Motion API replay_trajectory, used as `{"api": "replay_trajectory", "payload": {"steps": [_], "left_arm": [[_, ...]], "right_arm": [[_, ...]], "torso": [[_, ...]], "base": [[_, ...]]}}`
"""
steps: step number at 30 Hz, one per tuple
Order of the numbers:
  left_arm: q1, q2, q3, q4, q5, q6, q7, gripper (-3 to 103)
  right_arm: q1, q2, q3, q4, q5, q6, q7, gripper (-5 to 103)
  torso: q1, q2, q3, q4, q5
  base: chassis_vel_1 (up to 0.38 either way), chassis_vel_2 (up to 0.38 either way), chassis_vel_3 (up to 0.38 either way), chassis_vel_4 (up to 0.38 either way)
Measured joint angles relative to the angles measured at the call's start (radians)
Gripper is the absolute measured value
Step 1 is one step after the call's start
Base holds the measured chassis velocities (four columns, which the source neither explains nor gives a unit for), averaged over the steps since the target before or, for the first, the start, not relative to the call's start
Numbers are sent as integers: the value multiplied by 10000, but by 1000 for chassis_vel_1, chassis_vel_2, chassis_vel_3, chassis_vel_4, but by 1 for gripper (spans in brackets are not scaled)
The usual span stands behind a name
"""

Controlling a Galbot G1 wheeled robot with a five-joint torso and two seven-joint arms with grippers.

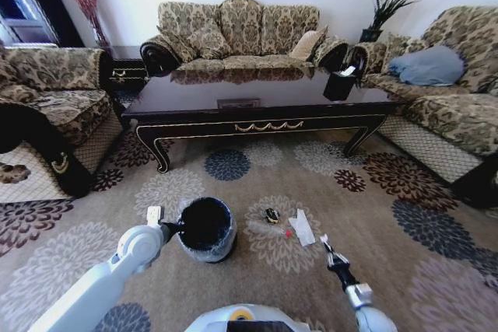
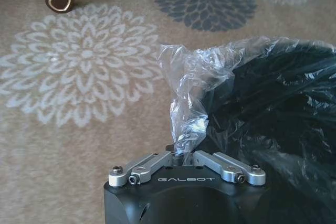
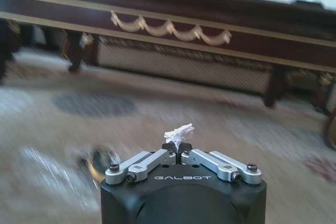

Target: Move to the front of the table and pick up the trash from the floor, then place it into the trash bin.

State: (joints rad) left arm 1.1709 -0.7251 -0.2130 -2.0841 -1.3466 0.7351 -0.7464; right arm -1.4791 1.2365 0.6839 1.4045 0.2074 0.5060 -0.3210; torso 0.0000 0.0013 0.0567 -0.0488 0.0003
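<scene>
Left gripper (image 2: 181, 156) clamped on bin (image 1: 206, 227) liner (image 2: 191, 93); right gripper (image 3: 178, 149) pinches white scrap (image 3: 179, 132), bottle (image 1: 268, 230) ahead-left.

Open carpet (image 1: 366, 215) (table (image 1: 257, 103) beyond)

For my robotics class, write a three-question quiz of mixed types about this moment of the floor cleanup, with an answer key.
1. True or false: the left gripper is shut on the trash bin's liner.
2. Multiple choice: what does the right gripper hold? A) a white scrap B) the bottle C) nothing
3. Short answer: name two pieces of trash lying on the floor beside the trash bin.

Key:
1. True.
2. A.
3. The clear bottle with the red cap and the white tissue; the small dark round piece also counts.
</scene>
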Motion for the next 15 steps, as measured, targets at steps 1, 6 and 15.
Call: {"api": "replay_trajectory", "payload": {"steps": [1, 6, 15], "left_arm": [[-352, 206, 386, 20, -99, 3, -4, 0], [-1531, 571, 1621, 10, -592, 0, -48, 0], [-4588, 354, 4018, 285, -2123, -1, -277, 0]], "right_arm": [[-304, -48, -115, 833, 122, -186, 61, 0], [-1180, -168, -153, 2984, 348, -507, 124, 0], [-2292, -467, -312, 5713, 418, -1029, 232, 0]], "torso": [[0, 0, 0, -7, 0], [0, 0, 0, -21, -3], [0, 0, 0, -20, -2]], "base": [[0, 0, 0, 0], [0, 0, 0, 0], [0, 0, 0, 0]]}}
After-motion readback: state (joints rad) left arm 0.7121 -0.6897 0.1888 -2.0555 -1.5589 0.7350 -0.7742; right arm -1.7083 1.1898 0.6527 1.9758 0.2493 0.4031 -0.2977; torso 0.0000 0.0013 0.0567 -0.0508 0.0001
